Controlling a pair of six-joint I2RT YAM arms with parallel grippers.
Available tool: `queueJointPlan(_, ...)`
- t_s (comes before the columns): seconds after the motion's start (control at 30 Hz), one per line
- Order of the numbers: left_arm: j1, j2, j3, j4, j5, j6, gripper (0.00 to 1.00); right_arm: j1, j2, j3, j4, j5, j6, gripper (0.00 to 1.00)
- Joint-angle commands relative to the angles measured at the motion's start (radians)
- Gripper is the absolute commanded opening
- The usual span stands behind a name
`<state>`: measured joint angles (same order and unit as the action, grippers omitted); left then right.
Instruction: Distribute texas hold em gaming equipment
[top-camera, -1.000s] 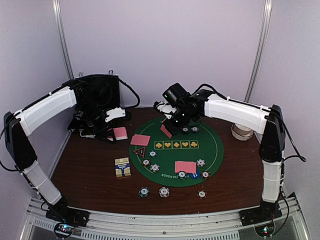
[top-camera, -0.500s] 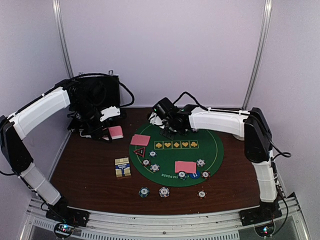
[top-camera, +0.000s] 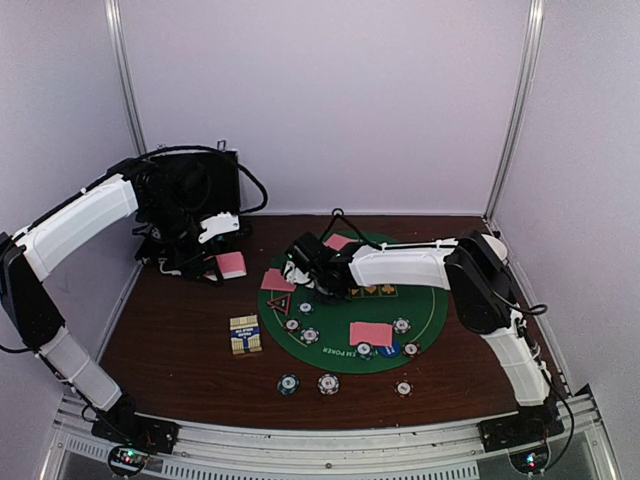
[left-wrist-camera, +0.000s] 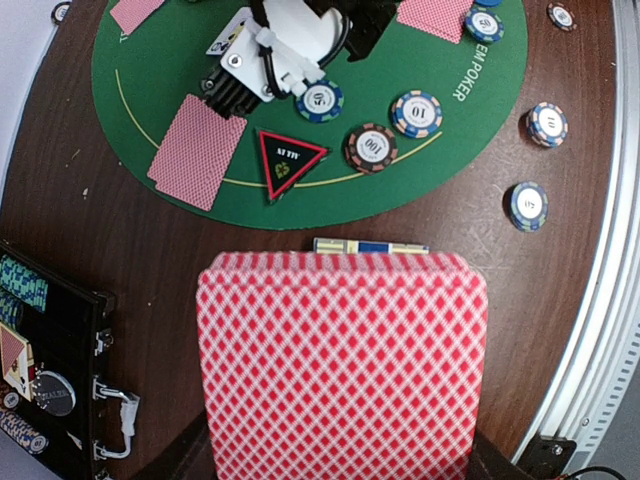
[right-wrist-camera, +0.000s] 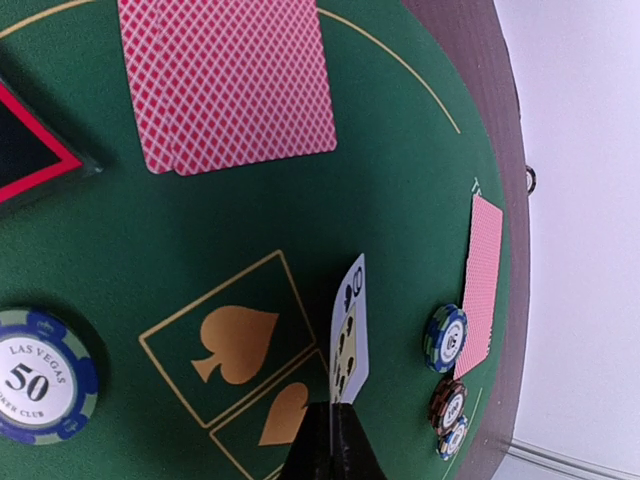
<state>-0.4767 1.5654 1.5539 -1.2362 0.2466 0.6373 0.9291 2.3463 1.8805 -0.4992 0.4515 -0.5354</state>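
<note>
A deck of pink-backed cards (left-wrist-camera: 340, 360) is clamped between the fingers of the left gripper (top-camera: 222, 266), which are closed firmly onto it. The deck is held above the brown table (top-camera: 170, 340), in front of the black case (top-camera: 195, 190) at the far left. A single card (right-wrist-camera: 349, 330) is pinched edge-on by the tightly closed right gripper (right-wrist-camera: 335, 435), low over the round green mat (top-camera: 428, 290) and just beside the printed spade box. Two overlapping face-down cards (top-camera: 281, 280) are seen lying at the mat's left edge, with the black-red triangle marker (top-camera: 279, 303) just in front of them. More pink cards (top-camera: 370, 333) are laid on the near part of the mat, and another card (top-camera: 340, 241) at its far edge. Striped chips (top-camera: 310, 336) are scattered on the mat, and three more (top-camera: 328, 383) are found on the table off its near edge. A small card box (top-camera: 245, 335) is set just left of the mat.
</note>
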Motion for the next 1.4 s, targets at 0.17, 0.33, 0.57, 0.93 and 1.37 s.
queueJointPlan(0.17, 0.007, -0.008, 0.018, 0.004, 0.025, 0.013, 0.00, 0.052, 0.031, 0.009, 0.044, 0.064, 0.011, 0.01)
queueJointPlan(0.33, 0.007, -0.005, 0.021, 0.004, 0.028, 0.013, 0.00, 0.071, 0.025, -0.021, 0.082, 0.139, 0.019, 0.50)
queueJointPlan(0.57, 0.007, -0.007, 0.021, 0.002, 0.031, 0.015, 0.00, 0.070, -0.024, -0.068, 0.175, 0.256, 0.044, 0.99)
queueJointPlan(0.93, 0.007, -0.007, 0.024, 0.002, 0.035, 0.013, 0.00, 0.065, -0.097, -0.063, 0.176, 0.386, 0.157, 0.99)
queueJointPlan(1.37, 0.007, -0.001, 0.026, 0.004, 0.038, 0.014, 0.00, -0.126, -0.440, -0.120, -0.068, -0.120, 0.843, 1.00)
